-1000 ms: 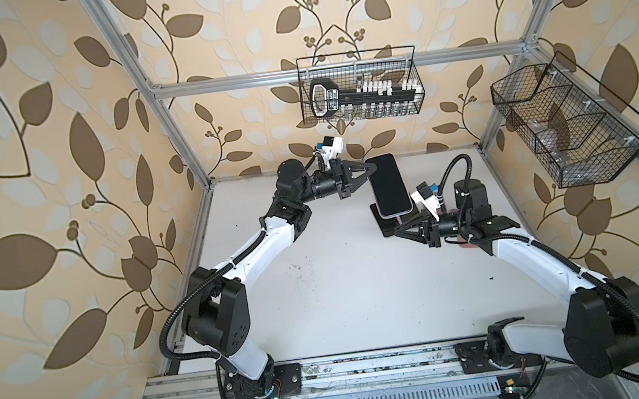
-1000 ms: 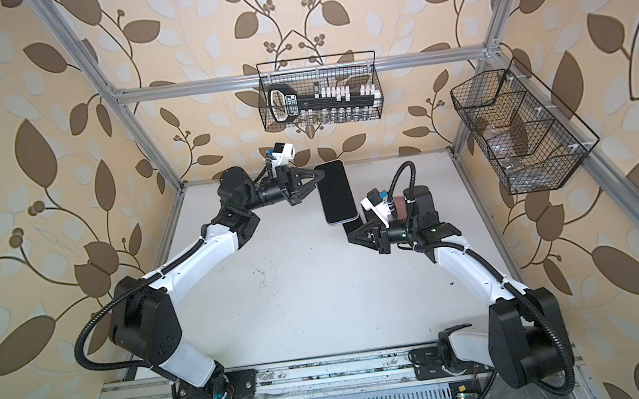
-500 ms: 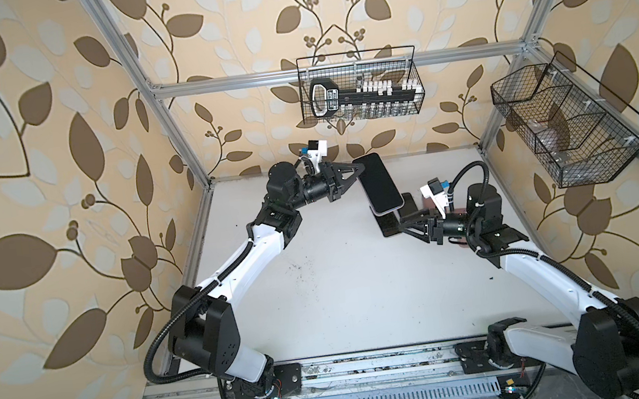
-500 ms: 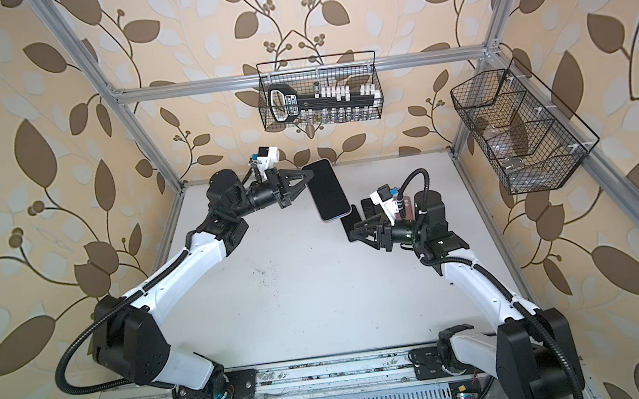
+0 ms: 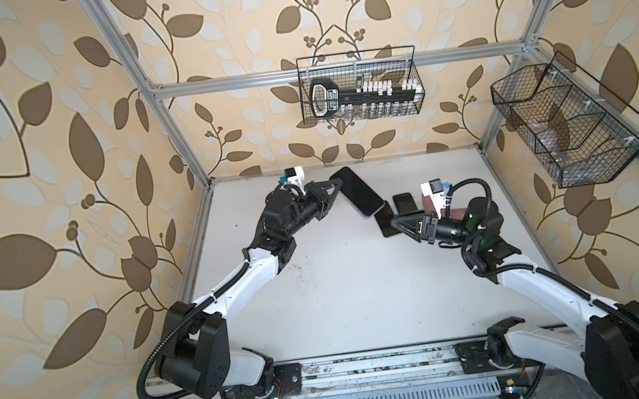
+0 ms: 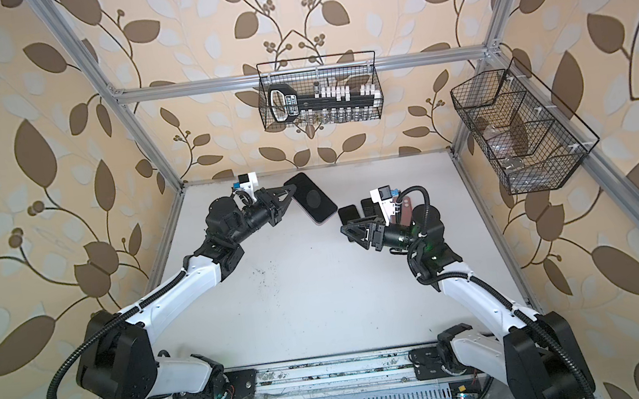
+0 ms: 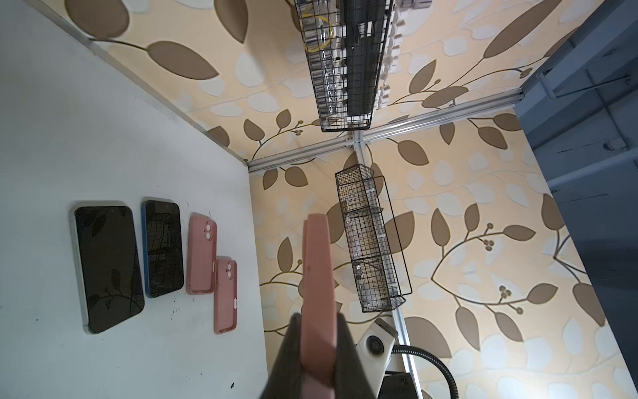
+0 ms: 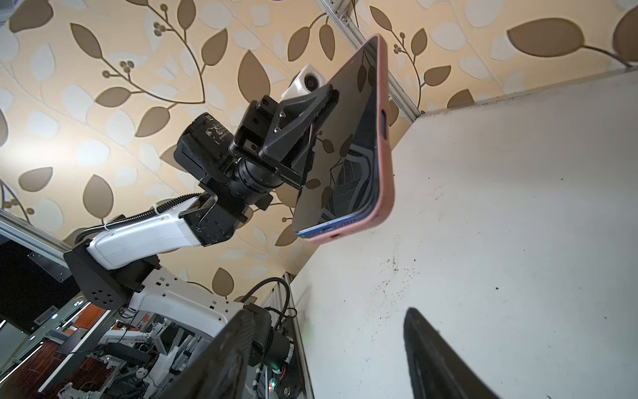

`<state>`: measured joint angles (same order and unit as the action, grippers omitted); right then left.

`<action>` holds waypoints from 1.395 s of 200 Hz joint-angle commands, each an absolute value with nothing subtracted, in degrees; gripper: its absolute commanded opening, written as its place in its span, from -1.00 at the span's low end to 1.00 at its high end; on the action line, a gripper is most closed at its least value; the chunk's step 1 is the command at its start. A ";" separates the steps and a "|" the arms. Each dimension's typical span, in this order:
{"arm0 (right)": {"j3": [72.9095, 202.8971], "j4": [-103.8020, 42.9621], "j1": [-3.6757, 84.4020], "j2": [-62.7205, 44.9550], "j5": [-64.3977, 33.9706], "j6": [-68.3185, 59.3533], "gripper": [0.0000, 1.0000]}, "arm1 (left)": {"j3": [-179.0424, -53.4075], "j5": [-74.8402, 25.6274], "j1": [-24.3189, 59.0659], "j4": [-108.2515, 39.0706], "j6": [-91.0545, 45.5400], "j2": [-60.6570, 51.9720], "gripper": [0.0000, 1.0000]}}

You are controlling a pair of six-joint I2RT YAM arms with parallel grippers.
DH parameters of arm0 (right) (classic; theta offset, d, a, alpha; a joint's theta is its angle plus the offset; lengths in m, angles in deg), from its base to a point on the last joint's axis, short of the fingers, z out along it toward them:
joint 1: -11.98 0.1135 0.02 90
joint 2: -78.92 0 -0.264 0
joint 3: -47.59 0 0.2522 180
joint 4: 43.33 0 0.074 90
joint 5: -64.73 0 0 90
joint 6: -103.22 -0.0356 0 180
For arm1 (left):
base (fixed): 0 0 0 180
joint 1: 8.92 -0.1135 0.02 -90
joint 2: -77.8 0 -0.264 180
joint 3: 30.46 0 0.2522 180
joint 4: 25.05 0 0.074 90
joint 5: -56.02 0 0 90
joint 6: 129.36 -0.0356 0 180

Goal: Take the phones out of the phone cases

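Half-done at most: holding phone (image 8: 341, 155) in clenched left jaws, right jaws released near it; next, pinching pink case (image 8: 387, 172) rim and peeling.

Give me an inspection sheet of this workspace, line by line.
Surface: white table, dark specks.
Job's things: phone in its pink case, held off the table.
Clutter: two bare phones and two empty cases, lying flat.
Grippers: left gripper shut on the cased phone; right gripper open, empty.
Cables: black hose loops over the right wrist.
Surroundings: two wire baskets, leaf wallpaper.
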<state>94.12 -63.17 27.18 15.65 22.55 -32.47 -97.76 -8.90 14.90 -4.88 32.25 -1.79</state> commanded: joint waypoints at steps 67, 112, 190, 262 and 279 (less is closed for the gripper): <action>96.28 -72.66 29.98 9.48 16.86 -38.73 0.39 | -97.22 -11.57 16.57 6.10 35.17 2.85 -1.00; 97.18 -74.42 30.36 8.17 16.30 -39.52 0.39 | -96.94 -11.48 17.09 6.73 35.61 3.09 -1.00; 98.79 -75.60 30.46 6.57 16.28 -40.11 0.38 | -96.78 -11.48 18.08 7.09 35.61 2.92 -1.00; 98.92 -77.34 30.22 6.56 16.87 -40.62 0.38 | -97.00 -11.57 18.45 6.80 35.27 2.65 -1.00; 98.72 -76.70 29.90 7.15 16.83 -40.35 0.38 | -97.31 -11.57 18.46 6.68 35.17 2.50 -1.00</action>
<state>97.03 -74.13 30.22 6.34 16.93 -39.67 -96.39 -11.80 17.43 0.48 34.74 0.18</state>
